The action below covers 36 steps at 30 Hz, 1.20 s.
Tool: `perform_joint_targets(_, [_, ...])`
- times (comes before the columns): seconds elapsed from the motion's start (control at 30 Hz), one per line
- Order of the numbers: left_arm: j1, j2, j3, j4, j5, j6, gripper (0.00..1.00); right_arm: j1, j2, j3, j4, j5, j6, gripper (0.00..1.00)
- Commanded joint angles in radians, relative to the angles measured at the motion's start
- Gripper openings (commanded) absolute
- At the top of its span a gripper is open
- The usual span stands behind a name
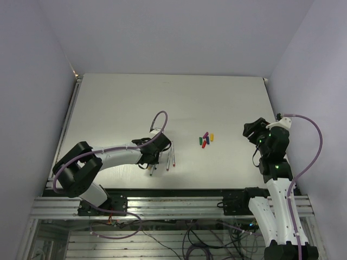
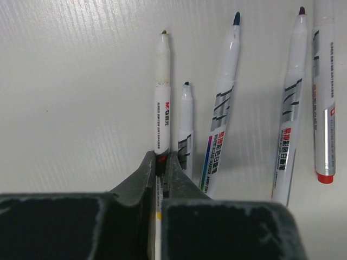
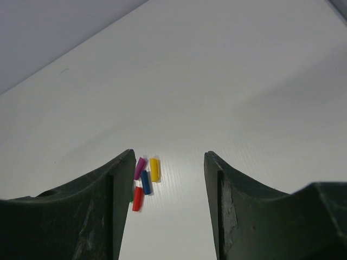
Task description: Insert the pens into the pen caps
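My left gripper [image 2: 161, 162] is clenched on a thin white marker pen with a yellowish-brown tip [image 2: 161, 92]. Its dark fingers [image 2: 142, 179] press the barrel from either side, and the bare tip points away from my wrist. I cannot tell whether this pen is lifted off the flat white table [image 1: 135, 103].

Beside it in the wrist view lie four more uncapped whitish pens, pointing roughly the same way. The dark-green-tipped pen [image 2: 186, 122] is closest, its lower end behind one of my fingers. Next is the blue-tipped pen [image 2: 223, 114], leaning a little to the right. After that comes the dark-tipped pen [image 2: 293, 103], whose colour I cannot name. At the frame's edge is the pen with a red end [image 2: 324, 124]. From above, the group sits near the front middle of the table, close to my left wrist.

My right gripper [image 3: 169, 157] hangs released over the table's right side, jaws standing apart with nothing between them. Ahead of it the small stubby plastic caps [image 1: 206, 140] lie loose on the table in a tight cluster, well apart from the pens. I can see the purple cap [image 3: 140, 168], yellow cap [image 3: 154, 169], blue cap [image 3: 146, 182] and red cap [image 3: 137, 198]. The green cap [image 1: 201, 141] shows fully only from above. No cap is on a pen.
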Motion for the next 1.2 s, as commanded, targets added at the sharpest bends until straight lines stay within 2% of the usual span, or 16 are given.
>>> perform_joint_targets(0.0, [-0.004,0.054,-0.053,-0.065,0.106,-0.007,0.07,-0.004,-0.009,0.027,-0.025,0.018,-0.010,0.54])
perform_joint_targets(0.07, [-0.004,0.035,-0.059,-0.056,0.099,-0.014,0.07,-0.004,0.007,0.035,-0.042,0.019,-0.020,0.52])
perform_joint_targets(0.2, [-0.004,-0.041,-0.061,-0.043,0.062,-0.016,0.07,-0.004,0.053,0.046,-0.067,0.013,-0.028,0.43])
perform_joint_targets(0.6, [-0.004,-0.232,0.000,-0.047,-0.070,0.048,0.07,-0.002,0.140,0.028,-0.026,-0.034,-0.031,0.42])
perform_joint_targets(0.77, [-0.003,-0.322,-0.019,0.012,-0.038,0.076,0.07,0.022,0.198,0.011,0.015,-0.044,-0.025,0.42])
perform_joint_targets(0.87, [-0.003,-0.363,-0.052,0.090,0.002,0.083,0.07,0.093,0.266,0.016,0.043,0.003,-0.019,0.41])
perform_joint_targets(1.03, [-0.004,-0.371,-0.079,0.152,0.039,0.089,0.07,0.376,0.427,0.069,0.064,0.272,-0.013,0.41])
perform_joint_targets(1.17, [-0.004,-0.372,-0.090,0.182,0.077,0.100,0.07,0.434,0.582,0.115,0.104,0.291,-0.015,0.40])
